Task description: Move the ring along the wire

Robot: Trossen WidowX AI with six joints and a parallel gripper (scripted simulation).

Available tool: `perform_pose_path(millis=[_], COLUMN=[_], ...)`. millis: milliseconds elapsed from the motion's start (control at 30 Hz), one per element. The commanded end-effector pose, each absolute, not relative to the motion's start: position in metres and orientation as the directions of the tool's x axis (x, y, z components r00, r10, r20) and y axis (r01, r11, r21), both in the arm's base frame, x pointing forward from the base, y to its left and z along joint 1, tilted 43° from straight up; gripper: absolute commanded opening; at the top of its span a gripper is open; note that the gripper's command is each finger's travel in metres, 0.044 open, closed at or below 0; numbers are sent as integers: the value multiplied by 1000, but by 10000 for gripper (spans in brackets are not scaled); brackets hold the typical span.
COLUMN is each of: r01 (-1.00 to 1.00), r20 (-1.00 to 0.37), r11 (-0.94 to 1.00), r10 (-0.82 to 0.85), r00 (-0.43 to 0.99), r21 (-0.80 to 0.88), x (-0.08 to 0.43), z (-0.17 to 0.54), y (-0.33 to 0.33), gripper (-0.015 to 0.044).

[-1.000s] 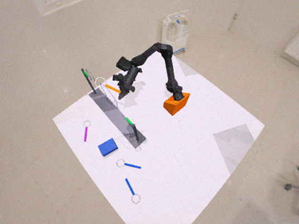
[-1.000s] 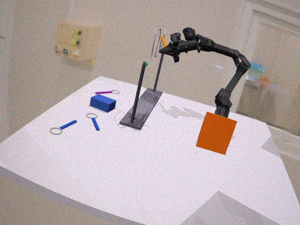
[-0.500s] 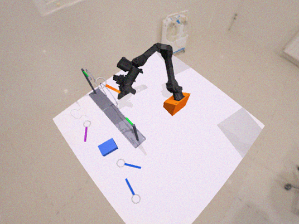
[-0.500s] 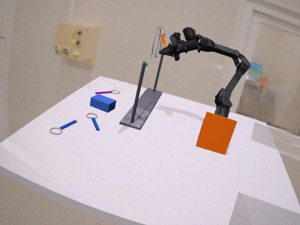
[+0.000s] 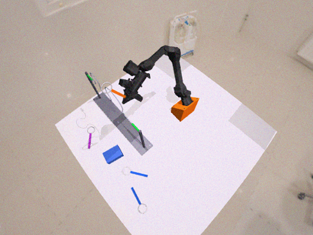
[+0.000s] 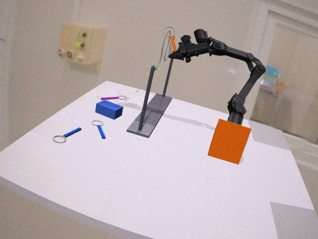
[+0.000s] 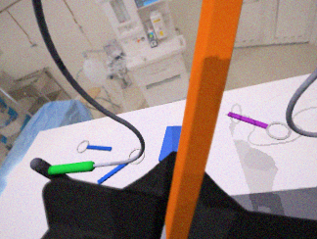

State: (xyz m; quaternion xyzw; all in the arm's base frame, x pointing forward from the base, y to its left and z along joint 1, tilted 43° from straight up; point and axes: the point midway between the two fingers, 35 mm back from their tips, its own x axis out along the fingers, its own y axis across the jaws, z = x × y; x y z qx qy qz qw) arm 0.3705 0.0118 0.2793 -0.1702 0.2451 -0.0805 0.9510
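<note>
My gripper (image 5: 126, 97) (image 6: 175, 53) (image 7: 179, 158) is shut on the lower end of the orange handle (image 5: 118, 93) (image 6: 172, 43) (image 7: 196, 108). The metal ring (image 5: 101, 89) (image 6: 164, 31) is up at the top of a bend of the grey wire (image 5: 121, 104) (image 6: 161, 52) (image 7: 64, 69), nearer the far post (image 5: 93, 86) (image 6: 168, 77). The wire appears to pass through it; contact cannot be told. The ring is outside the wrist view. One green part (image 5: 90, 77) is at the far post, the other (image 5: 136, 127) (image 6: 155, 68) (image 7: 71, 167) at the near post (image 5: 142, 138) (image 6: 147, 97).
The posts stand on a grey base (image 5: 107, 107) (image 6: 133, 128). Beyond it lie a blue block (image 5: 112, 154) (image 6: 109, 109), a purple-handled ring (image 5: 89, 140) (image 6: 109, 98) (image 7: 249, 119) and two blue-handled rings (image 5: 139, 174) (image 5: 136, 195). The arm rises from an orange mount (image 5: 185, 110) (image 6: 229, 141).
</note>
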Motion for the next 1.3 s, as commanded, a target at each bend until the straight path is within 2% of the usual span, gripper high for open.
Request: perform_pose_path(millis=[0, 1267], r01=[68, 68], r20=[-426, -238], r11=[910, 604], r10=[-256, -411], r00=[868, 880], r21=[-409, -794], x=[370, 371], z=[279, 292], y=[10, -9], gripper=[-150, -150])
